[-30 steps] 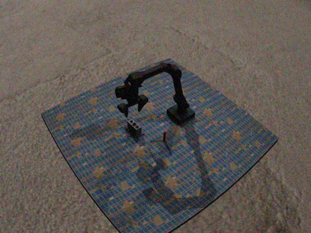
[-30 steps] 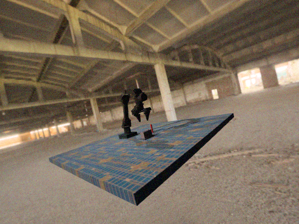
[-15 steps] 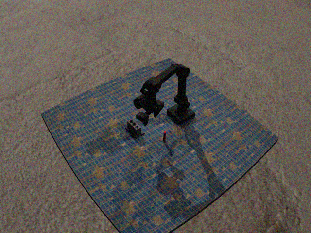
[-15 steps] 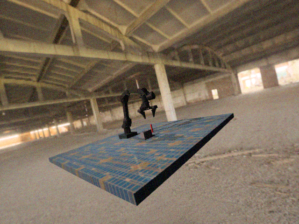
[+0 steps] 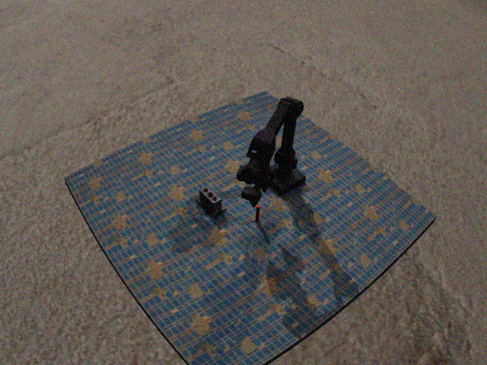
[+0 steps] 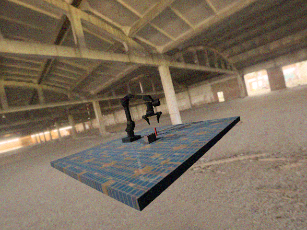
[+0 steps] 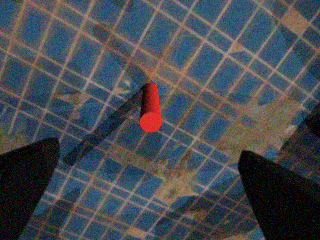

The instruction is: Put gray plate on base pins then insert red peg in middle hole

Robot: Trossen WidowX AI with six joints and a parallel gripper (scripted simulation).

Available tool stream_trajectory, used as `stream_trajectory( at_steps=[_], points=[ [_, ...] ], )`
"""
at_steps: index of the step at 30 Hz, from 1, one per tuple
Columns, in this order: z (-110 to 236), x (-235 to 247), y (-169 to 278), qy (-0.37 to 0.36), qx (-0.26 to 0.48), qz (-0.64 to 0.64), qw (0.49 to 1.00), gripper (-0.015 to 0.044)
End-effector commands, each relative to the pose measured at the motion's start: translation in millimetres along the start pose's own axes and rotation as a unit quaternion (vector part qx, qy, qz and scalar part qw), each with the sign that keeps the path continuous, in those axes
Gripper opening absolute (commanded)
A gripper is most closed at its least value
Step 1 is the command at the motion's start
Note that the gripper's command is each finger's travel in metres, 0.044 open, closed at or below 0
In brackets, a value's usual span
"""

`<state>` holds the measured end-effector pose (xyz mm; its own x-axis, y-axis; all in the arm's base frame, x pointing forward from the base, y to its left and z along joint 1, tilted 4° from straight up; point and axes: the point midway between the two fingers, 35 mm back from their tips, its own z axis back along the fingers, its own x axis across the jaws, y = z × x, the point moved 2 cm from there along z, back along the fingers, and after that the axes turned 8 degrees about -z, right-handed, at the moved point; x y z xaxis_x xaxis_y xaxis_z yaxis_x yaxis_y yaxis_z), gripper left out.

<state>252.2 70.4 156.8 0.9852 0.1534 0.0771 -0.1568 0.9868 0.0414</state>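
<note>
Above the upright red peg (image 7: pixel 150 107), which stands on the blue tiled board (image 5: pixel 354 220) well apart from the gray plate (image 5: pixel 211 199), the gripper (image 7: pixel 150 187) hangs spread and empty and should descend straight, centring its fingers before closing.

The gray plate (image 5: pixel 210 196), three holes showing on top, lies on the base (image 5: pixel 214 207). The red peg (image 5: pixel 258 213), a short cylinder, stands upright on the surface, apart from the plate.
</note>
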Motion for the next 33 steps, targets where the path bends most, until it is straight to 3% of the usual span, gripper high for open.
stream_trajectory(
  at_steps=[1,33],
  points=[
    [-7.7,-1.8,-0.4,0.000,-0.003,-0.001,1.000,0.0440],
    [-61.6,1.3,0.1,0.000,-0.003,-0.001,1.000,0.0440]
  ],
)
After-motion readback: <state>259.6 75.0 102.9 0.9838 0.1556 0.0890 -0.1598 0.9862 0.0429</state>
